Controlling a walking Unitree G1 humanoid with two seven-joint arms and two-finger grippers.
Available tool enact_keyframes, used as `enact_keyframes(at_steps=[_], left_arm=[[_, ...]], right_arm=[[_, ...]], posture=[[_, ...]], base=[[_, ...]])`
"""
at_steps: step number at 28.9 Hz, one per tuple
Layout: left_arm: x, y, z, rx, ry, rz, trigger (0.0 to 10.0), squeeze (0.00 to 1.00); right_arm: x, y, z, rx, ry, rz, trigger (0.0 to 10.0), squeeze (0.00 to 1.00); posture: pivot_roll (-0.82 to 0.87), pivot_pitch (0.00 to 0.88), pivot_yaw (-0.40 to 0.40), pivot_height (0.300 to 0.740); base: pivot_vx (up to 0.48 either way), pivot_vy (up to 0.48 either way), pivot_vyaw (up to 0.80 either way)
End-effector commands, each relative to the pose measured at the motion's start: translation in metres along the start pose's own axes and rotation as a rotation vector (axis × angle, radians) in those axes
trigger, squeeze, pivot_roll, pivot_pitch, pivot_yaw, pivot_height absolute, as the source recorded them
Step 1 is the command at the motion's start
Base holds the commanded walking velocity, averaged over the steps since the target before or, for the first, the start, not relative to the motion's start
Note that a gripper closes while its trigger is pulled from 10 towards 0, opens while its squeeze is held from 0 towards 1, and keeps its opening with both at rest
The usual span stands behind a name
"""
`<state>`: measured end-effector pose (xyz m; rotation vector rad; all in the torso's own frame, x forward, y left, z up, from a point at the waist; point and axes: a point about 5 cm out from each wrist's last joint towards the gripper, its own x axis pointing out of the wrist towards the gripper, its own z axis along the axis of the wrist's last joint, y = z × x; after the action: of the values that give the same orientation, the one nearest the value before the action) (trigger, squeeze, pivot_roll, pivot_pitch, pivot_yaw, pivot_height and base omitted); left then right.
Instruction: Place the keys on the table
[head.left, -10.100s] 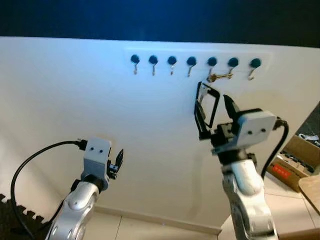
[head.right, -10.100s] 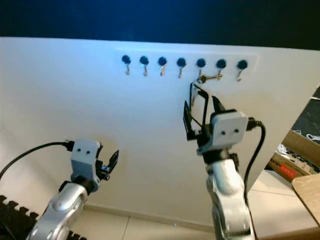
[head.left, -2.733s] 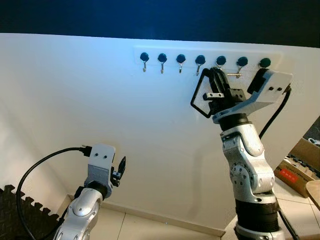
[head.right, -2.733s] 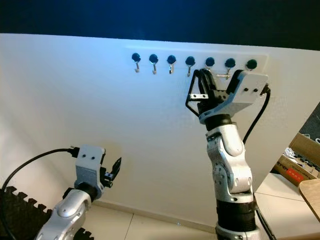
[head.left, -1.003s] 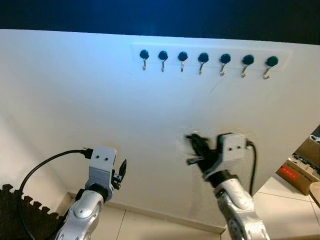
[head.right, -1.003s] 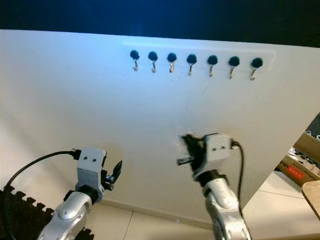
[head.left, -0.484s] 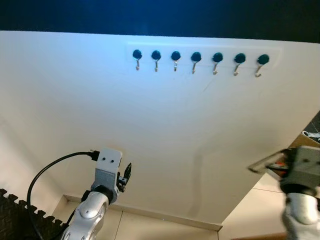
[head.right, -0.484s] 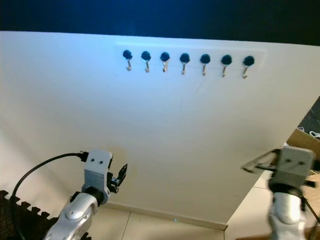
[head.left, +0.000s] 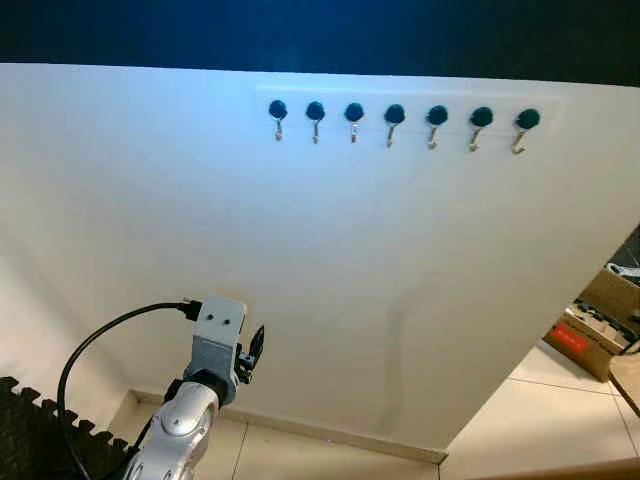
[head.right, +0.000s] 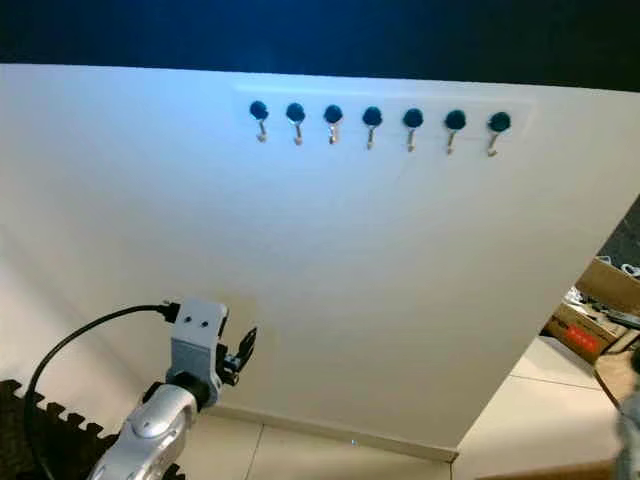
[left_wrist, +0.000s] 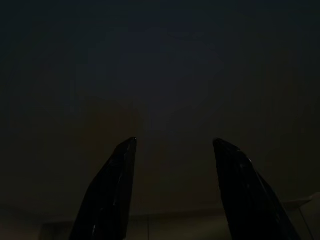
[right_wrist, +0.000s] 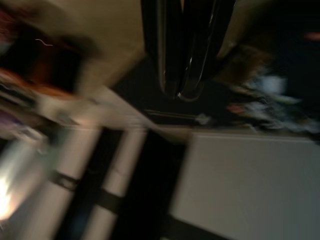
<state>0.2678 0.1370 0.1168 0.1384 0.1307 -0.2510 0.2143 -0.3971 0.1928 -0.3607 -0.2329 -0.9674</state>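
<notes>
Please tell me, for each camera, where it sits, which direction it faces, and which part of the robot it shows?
Left and right eye views: on the head, facing a white wall with a row of hooks; both share the left gripper low down.
Left wrist view: very dark, along its open black fingers.
Right wrist view: blurred, along closed fingers toward floor and clutter.

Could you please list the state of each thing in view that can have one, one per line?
Row of seven dark-knobbed metal wall hooks: all bare, nothing hanging.
Left gripper: open, long black fingers apart, nothing between them, held low before the white wall.
Right gripper: fingers pressed together; the blur hides whether keys are pinched.
Brown cardboard box: on the floor at far right, top open, contents unclear.
</notes>
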Motion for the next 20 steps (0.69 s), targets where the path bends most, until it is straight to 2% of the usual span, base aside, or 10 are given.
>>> enact_keyframes(at_steps=[1, 2, 5, 7, 11, 12, 14, 15, 16, 20], left_arm=[[-0.002, -0.001, -0.005, 0.003, 0.017, 0.0, 10.0, 0.0], [-0.002, -0.001, -0.005, 0.003, 0.017, 0.0, 10.0, 0.0], [-0.002, -0.001, -0.007, 0.005, 0.021, -0.003, 10.0, 0.0], [-0.001, -0.001, -0.007, 0.006, 0.023, -0.007, 10.0, 0.0], [0.0, -0.002, -0.007, 0.006, 0.022, -0.011, 10.0, 0.0], [0.001, -0.003, -0.006, 0.006, 0.021, -0.014, 10.0, 0.0], [0.001, -0.002, -0.006, 0.006, 0.021, -0.014, 10.0, 0.0], [0.001, -0.002, -0.006, 0.006, 0.022, -0.014, 10.0, 0.0], [0.001, -0.002, -0.006, 0.007, 0.022, -0.013, 10.0, 0.0], [-0.002, 0.0, -0.008, 0.009, 0.027, -0.006, 10.0, 0.0]], right_arm=[[0.003, -0.026, -0.014, -0.022, 0.052, -0.105, 10.0, 0.0], [0.003, -0.026, -0.014, -0.022, 0.052, -0.105, 10.0, 0.0], [0.003, -0.049, -0.024, -0.06, 0.081, -0.185, 10.0, 0.0], [0.003, -0.058, -0.027, -0.088, 0.08, -0.214, 10.0, 0.0], [0.002, -0.064, -0.034, -0.117, 0.099, -0.234, 10.0, 0.0], [-0.002, -0.068, -0.051, -0.122, 0.183, -0.248, 10.0, 0.0], [-0.005, -0.068, -0.059, -0.116, 0.221, -0.245, 10.0, 0.0], [-0.008, -0.068, -0.066, -0.106, 0.255, -0.241, 10.0, 0.92], [-0.011, -0.067, -0.07, -0.09, 0.271, -0.24, 10.0, 1.0], [-0.015, -0.065, -0.078, -0.041, 0.302, -0.27, 10.0, 1.0]], posture=[[0.07, 0.145, 0.033, 0.74], [0.07, 0.145, 0.033, 0.74], [0.07, 0.145, 0.038, 0.74], [0.06, 0.146, 0.039, 0.74], [0.06, 0.148, 0.042, 0.74], [0.06, 0.151, 0.044, 0.74], [0.06, 0.151, 0.044, 0.74], [0.06, 0.151, 0.044, 0.74], [0.07, 0.154, 0.044, 0.74], [0.08, 0.158, 0.043, 0.74]], base=[[0.0, 0.0, 0.0], [0.0, 0.0, 0.0], [0.0, 0.0, 0.0], [0.0, 0.0, 0.0], [0.0, 0.0, 0.0], [0.0, 0.0, 0.0], [0.0, 0.0, 0.0], [0.0, 0.0, 0.0], [0.0, 0.0, 0.0], [0.0, 0.0, 0.0]])
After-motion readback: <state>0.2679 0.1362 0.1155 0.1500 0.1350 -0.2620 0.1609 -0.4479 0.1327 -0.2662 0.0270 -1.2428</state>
